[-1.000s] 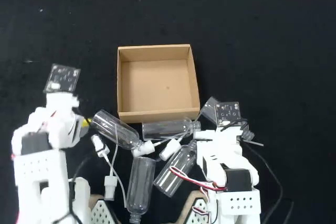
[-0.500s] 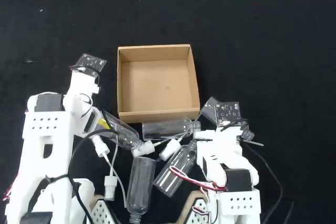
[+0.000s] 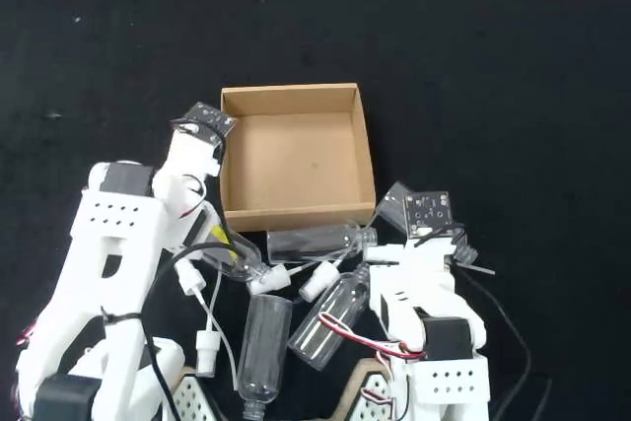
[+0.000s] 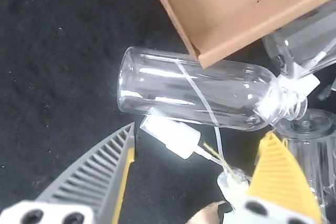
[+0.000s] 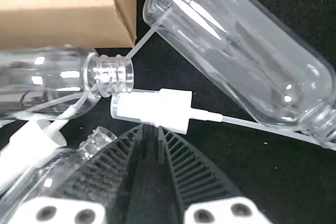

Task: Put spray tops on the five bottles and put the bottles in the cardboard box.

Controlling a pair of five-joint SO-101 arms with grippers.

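Note:
The cardboard box [image 3: 296,150] stands open on the black table, and several clear bottles lie uncapped in front of it. My left gripper [image 4: 199,135] is open and hangs over a white spray top [image 4: 168,135] beside a lying bottle [image 4: 199,95] at the box's front left corner [image 4: 210,51]. In the high view the left gripper [image 3: 219,242] covers part of that bottle. My right gripper [image 5: 149,142] is shut, its tips just short of another white spray top [image 5: 157,109]. That top lies between a bottle neck [image 5: 107,74] and a large bottle [image 5: 247,51].
More bottles lie in front of the box [image 3: 320,241], [image 3: 330,317], [image 3: 264,342], with loose spray tops and thin tubes [image 3: 202,327] among them. The right arm [image 3: 424,313] sits at the near right. Open black table stretches behind and to the right of the box.
The left arm has swung right and come down over the bottle at the box's front left corner. The right arm and the bottles have not moved.

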